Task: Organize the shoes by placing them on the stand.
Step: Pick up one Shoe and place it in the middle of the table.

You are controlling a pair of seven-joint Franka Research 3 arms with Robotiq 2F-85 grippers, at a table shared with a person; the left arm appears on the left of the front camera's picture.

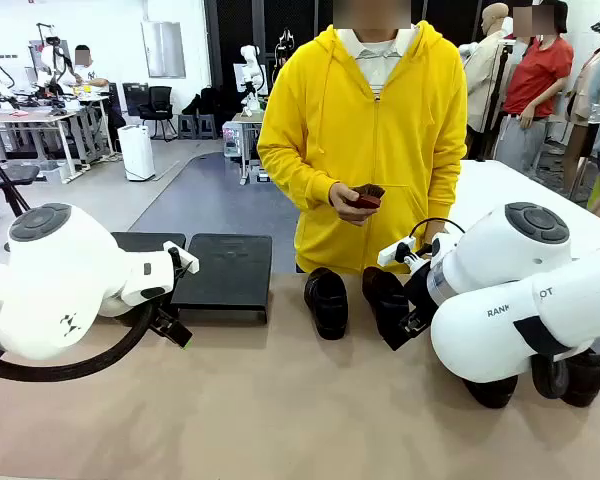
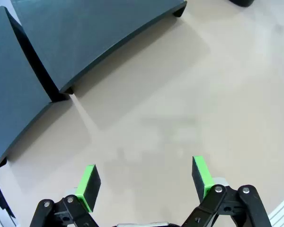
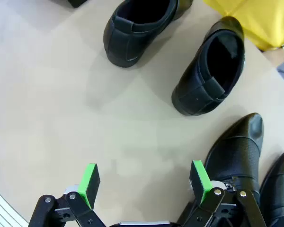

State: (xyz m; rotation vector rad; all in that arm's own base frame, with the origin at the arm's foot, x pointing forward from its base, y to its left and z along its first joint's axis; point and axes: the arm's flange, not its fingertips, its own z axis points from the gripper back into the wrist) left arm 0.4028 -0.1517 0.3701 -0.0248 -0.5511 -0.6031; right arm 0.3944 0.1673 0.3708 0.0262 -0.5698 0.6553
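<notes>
Shoes [image 3: 206, 71] are lying loose on the desk [image 1: 280, 410] — two near the far edge beside the stand [image 1: 222, 268], two more under the right arm [image 1: 520, 300] — while the left hand [image 2: 145, 178] and the right hand [image 3: 145, 178] are both hovering with jaws standing apart, gripping nothing.

occluded: two shoes [image 1: 568, 378] mostly behind right arm [image 1: 520, 300] | left section of stand [image 1: 223, 268] partly behind left arm [image 1: 50, 290] | unclear: small dark item [image 1: 366, 195] in person's hand [image 1: 346, 202]

Shoes [image 3: 137, 28] glossy black; one shoe [image 3: 236, 156] seems dot-perforated. Stand [image 1: 223, 268] matte black. Counter [image 1: 280, 410] beige. Pads [image 2: 88, 186] green. Hoodie [image 1: 380, 130] yellow.
</notes>
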